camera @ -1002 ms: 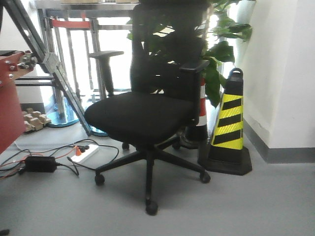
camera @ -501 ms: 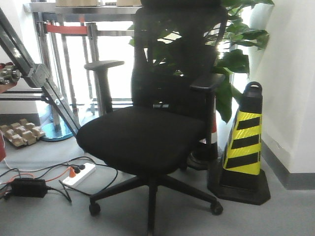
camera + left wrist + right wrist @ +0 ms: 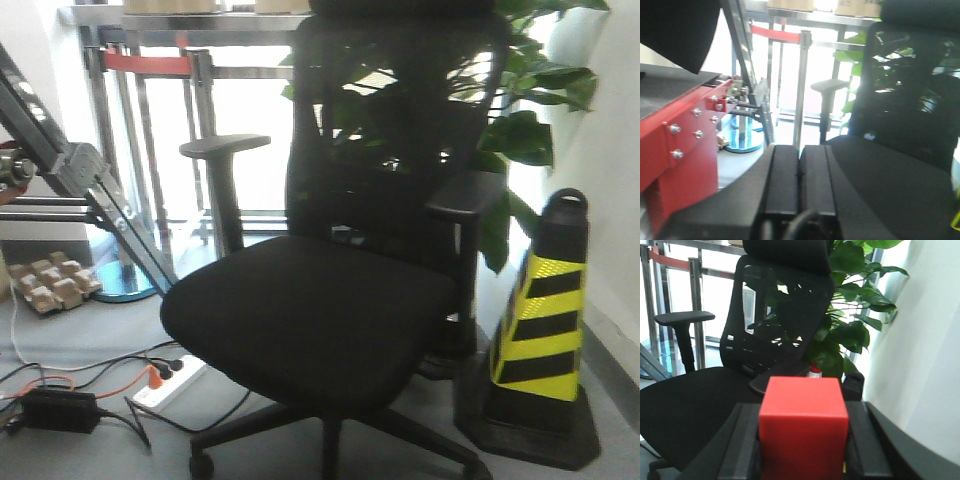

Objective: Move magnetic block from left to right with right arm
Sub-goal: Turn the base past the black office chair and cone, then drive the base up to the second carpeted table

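The magnetic block (image 3: 803,427), a plain matte red cube, sits between the two black fingers of my right gripper (image 3: 803,412), which is shut on it; the fingers (image 3: 742,440) press against its left and right faces. It fills the lower middle of the right wrist view. In the left wrist view my left gripper (image 3: 799,162) is shut, its two black pads (image 3: 784,172) side by side with nothing between them. Neither gripper shows in the front view.
A black office chair (image 3: 330,310) fills the front view. A black and yellow cone (image 3: 540,340) and a leafy plant (image 3: 520,120) stand at the right by a white wall. A red table frame (image 3: 677,145) is out of the front view at left, cables and a power strip (image 3: 170,380) on the floor.
The front view has moved closer to the chair: chair and cone look larger, and the red frame at the left has slid out of view.
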{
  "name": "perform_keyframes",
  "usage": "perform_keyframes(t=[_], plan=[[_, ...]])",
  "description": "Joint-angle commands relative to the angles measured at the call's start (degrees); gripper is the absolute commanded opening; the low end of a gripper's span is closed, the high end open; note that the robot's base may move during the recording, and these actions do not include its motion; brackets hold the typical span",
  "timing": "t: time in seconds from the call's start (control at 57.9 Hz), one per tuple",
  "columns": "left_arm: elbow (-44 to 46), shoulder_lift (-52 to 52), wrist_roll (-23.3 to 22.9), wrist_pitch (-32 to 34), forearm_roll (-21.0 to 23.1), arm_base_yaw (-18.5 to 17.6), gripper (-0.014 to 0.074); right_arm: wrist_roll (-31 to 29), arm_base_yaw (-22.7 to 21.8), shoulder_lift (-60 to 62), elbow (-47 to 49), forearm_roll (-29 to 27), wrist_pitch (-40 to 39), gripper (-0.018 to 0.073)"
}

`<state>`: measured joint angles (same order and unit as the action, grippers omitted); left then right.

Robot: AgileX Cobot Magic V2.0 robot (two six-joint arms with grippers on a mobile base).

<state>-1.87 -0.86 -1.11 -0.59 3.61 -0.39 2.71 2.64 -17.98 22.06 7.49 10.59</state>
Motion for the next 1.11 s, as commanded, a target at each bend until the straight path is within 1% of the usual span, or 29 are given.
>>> perform_keyframes(t=[0.0, 1.088], plan=[[-0.48, -0.46, -0.21, 5.15, 0.39, -0.43, -0.0117, -0.28, -0.33, -0.46, 1.63, 0.78, -4.90, 0.0253], [-0.48, -0.46, -0.21, 5.15, 0.39, -0.43, -0.0117, -0.28, -0.33, -0.46, 1.63, 0.78, -4.90, 0.0253]])
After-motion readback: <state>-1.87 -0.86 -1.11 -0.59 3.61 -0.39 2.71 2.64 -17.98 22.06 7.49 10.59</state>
